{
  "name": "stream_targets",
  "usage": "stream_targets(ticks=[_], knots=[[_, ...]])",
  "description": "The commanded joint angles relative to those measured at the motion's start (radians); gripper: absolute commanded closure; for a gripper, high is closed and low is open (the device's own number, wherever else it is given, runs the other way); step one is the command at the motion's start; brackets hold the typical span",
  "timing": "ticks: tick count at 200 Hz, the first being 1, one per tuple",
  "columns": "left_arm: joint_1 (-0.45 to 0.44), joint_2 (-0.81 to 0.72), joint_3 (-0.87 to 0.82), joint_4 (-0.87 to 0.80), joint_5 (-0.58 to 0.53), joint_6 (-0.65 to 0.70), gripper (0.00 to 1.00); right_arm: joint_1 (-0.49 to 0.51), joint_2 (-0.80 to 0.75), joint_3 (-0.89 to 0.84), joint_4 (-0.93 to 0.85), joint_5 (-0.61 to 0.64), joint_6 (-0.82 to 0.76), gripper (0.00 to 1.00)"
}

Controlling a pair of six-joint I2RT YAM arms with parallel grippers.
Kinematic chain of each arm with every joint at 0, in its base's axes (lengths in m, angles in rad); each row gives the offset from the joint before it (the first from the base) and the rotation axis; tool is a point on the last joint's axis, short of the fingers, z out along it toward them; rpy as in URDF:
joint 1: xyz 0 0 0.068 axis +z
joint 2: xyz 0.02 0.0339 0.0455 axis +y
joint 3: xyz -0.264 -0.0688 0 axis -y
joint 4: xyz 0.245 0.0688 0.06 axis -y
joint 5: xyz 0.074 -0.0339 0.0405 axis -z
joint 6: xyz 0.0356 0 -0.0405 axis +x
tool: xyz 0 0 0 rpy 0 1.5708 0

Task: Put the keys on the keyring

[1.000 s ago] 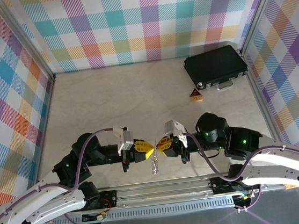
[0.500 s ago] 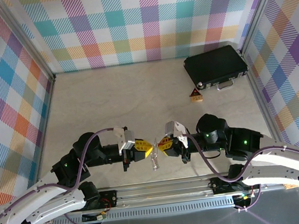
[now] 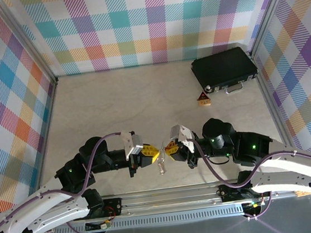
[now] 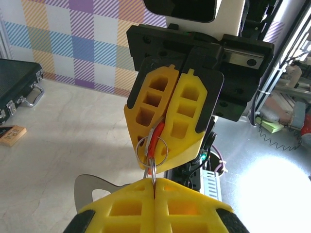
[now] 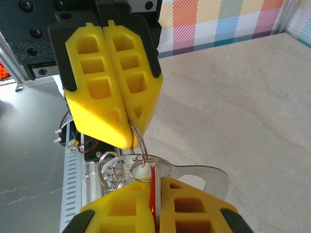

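— Where is the keyring (image 3: 161,166)?
— It hangs in the air between the two hands, over the near side of the bench (image 3: 115,104). The left hand (image 4: 154,187) is clenched on one of its wire loops.
— And the key (image 4: 156,139)?
— The right hand (image 5: 156,187) pinches its red head, tip to tip with the left. A silvery loop lies across it, but I cannot tell whether it is threaded.
— Anything else?
— A black case (image 3: 223,69) and an orange-brown triangular block (image 3: 203,98) sit far right.

Keyring (image 3: 160,166) btwn L fingers (image 3: 147,152) & R fingers (image 3: 171,148); case (image 3: 224,69) far R, block (image 3: 203,99) before it.
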Motion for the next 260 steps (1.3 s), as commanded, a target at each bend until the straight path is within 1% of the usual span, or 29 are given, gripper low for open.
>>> stream_targets(ticks=[1,14,33,39,55,77,86,96,99,148,176,218,260], knots=[[-0.003,-0.004,-0.005,-0.038,-0.074,0.003,0.76,0.004,0.016,0.063,-0.021,0.037,-0.014,1.0],[-0.003,-0.005,-0.013,-0.049,-0.145,-0.001,0.63,0.004,0.046,0.087,-0.05,0.047,-0.009,1.0],[-0.003,-0.01,-0.029,-0.049,-0.232,-0.013,0.54,0.003,0.09,0.113,-0.09,0.075,0.001,1.0],[-0.003,-0.013,-0.035,-0.043,-0.249,-0.018,0.49,0.003,0.102,0.119,-0.1,0.085,0.003,1.0],[-0.003,-0.02,-0.057,-0.02,-0.271,-0.038,0.34,-0.007,0.134,0.133,-0.126,0.102,0.013,1.0],[-0.003,-0.032,-0.083,0.001,-0.275,-0.056,0.22,-0.036,0.167,0.152,-0.152,0.103,0.031,1.0],[-0.003,-0.04,-0.093,0.003,-0.287,-0.062,0.14,-0.053,0.18,0.157,-0.162,0.102,0.041,1.0],[-0.002,-0.051,-0.105,0.003,-0.302,-0.071,0.02,-0.073,0.192,0.16,-0.167,0.098,0.053,1.0],[-0.001,-0.053,-0.108,0.002,-0.308,-0.072,0.0,-0.081,0.195,0.161,-0.169,0.095,0.058,1.0],[-0.002,-0.088,-0.15,0.016,-0.392,-0.101,0.0,-0.234,0.265,0.158,-0.172,0.006,0.123,1.0],[-0.002,-0.104,-0.172,0.032,-0.442,-0.12,0.0,-0.286,0.315,0.179,-0.18,-0.011,0.131,1.0],[-0.003,-0.115,-0.183,0.053,-0.422,-0.123,0.0,-0.341,0.384,0.191,-0.162,-0.047,0.13,1.0],[-0.002,-0.124,-0.223,0.115,-0.408,-0.127,0.0,-0.382,0.47,0.226,-0.113,-0.076,0.117,1.0]])
